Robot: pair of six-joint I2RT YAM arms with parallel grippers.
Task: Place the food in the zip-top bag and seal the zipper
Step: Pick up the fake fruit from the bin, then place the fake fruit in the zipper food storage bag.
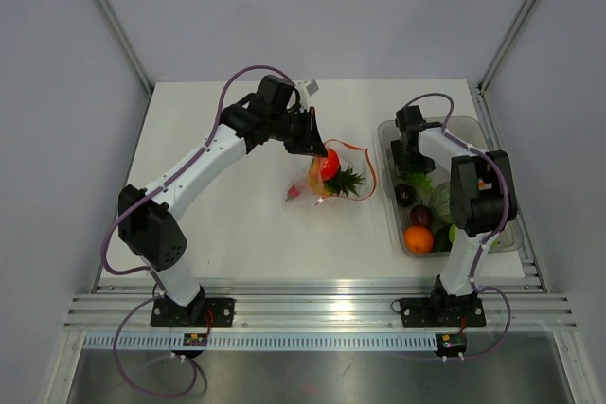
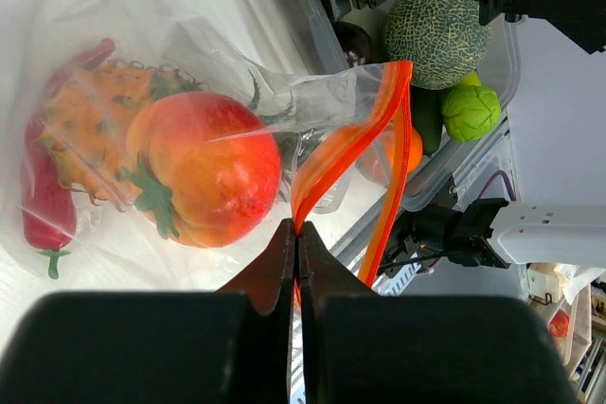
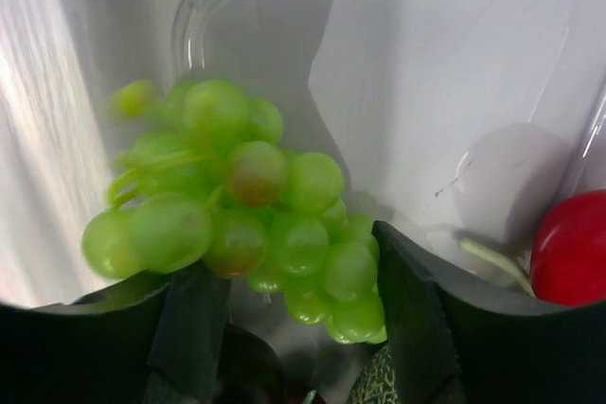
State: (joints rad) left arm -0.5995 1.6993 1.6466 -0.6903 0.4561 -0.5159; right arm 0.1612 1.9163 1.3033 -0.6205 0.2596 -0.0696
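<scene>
**Limp bag pinned by its zipper, grapes waiting**

The zip-top bag (image 1: pixel 327 175) lies at frame centre, light, crinkly and limp, with a tomato (image 2: pixel 208 167) inside. Its stiffer zipper (image 2: pixel 355 134) looks the surest hold. The left gripper (image 2: pixel 296 234) is pinched closed on that strip. At right, in the bin (image 1: pixel 473 125), the right gripper (image 3: pixel 294 276) stands spread around the glossy grapes (image 3: pixel 237 205), not clamping them

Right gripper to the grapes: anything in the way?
Nothing visible. The green grapes lie between the fingers of the right gripper, in a corner of the clear bin; I can't tell if they're clamped. The bin's wall stands between them and the zip-top bag.
</scene>
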